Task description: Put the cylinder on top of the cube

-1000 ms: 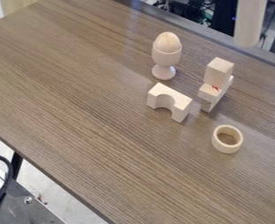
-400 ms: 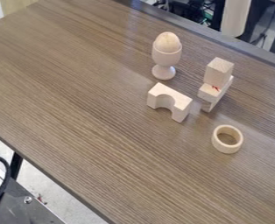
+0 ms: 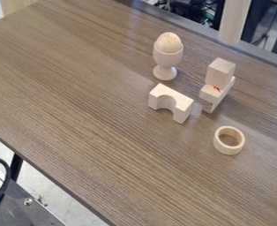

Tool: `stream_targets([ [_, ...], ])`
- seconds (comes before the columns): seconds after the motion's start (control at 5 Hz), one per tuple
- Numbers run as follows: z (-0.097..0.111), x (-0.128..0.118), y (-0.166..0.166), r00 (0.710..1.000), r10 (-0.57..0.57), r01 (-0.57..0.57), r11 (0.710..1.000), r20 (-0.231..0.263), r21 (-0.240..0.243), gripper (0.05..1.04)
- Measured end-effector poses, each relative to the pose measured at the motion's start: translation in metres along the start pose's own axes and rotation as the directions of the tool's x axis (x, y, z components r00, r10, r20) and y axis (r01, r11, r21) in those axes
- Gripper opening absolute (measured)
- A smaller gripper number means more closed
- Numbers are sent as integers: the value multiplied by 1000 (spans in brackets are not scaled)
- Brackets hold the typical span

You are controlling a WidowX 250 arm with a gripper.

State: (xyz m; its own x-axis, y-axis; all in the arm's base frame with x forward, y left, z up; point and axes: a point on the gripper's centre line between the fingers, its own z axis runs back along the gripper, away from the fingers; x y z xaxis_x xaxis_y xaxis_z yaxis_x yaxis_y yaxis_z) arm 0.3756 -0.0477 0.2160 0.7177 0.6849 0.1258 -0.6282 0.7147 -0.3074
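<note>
A pale wooden cylinder [image 3: 234, 21] hangs upright at the top edge, right of centre, in front of the table's far rim; its upper end is cut off by the frame. Below it, apart from it, a pale wooden cube-like block [image 3: 220, 73] stands on a light wooden piece with red marks [image 3: 212, 93]. That piece rests against or on a slanted wooden part; how they join is hard to tell.
Left of the stack stands a wooden egg in a cup [image 3: 167, 54]. An arch block [image 3: 170, 102] lies lower left of the stack, and a wooden ring [image 3: 229, 140] sits below. The brown table [image 3: 76, 101] carries them all.
The cylinder has shifted left at the top edge, first rising a little and then coming down again. The objects on the table have stayed where they were.
</note>
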Motion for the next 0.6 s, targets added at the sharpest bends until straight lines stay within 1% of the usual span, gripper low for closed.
stream_targets([
  [0.2, -9, 0, 1, 1000, 4, -4, 1000, -12, 10, 524],
  [0.4, -14, -1, 1, 1000, 4, -4, 1000, -18, 12, 524],
  [0.6, -20, -2, 0, 1000, 5, -5, 1000, -28, 7, 524],
])
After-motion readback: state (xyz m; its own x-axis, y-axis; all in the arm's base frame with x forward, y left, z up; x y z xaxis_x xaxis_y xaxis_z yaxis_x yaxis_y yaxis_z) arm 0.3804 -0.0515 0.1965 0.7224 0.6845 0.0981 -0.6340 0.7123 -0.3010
